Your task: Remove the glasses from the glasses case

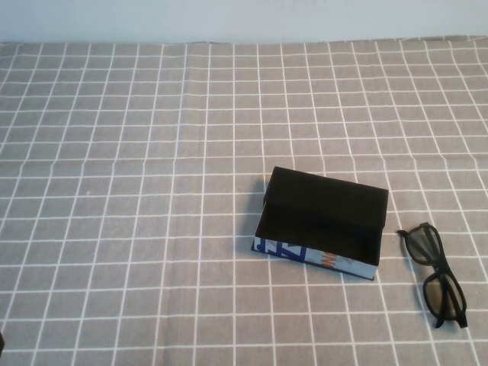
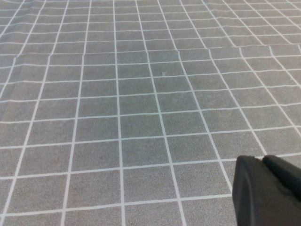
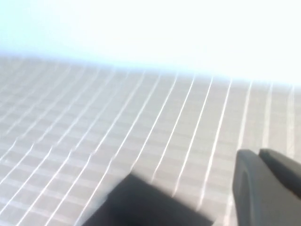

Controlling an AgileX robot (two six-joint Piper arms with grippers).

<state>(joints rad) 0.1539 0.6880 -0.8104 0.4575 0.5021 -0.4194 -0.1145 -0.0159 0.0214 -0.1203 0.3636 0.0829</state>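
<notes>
The glasses case (image 1: pixel 324 221) is a black box lying open on the checked cloth, right of centre, its white printed front side facing me. Its black inside looks empty. The black glasses (image 1: pixel 437 276) lie folded on the cloth just right of the case, apart from it. Neither gripper shows in the high view. My left gripper (image 2: pixel 262 159) is shut and empty, over bare cloth. My right gripper (image 3: pixel 257 153) is shut and empty, held above the cloth. A blurred dark shape (image 3: pixel 141 202) lies below it, and I cannot tell what it is.
A grey cloth with a white grid (image 1: pixel 137 191) covers the whole table. A pale wall (image 1: pixel 244 19) runs along the far edge. A small dark part shows at the lower left corner (image 1: pixel 1 343) of the high view.
</notes>
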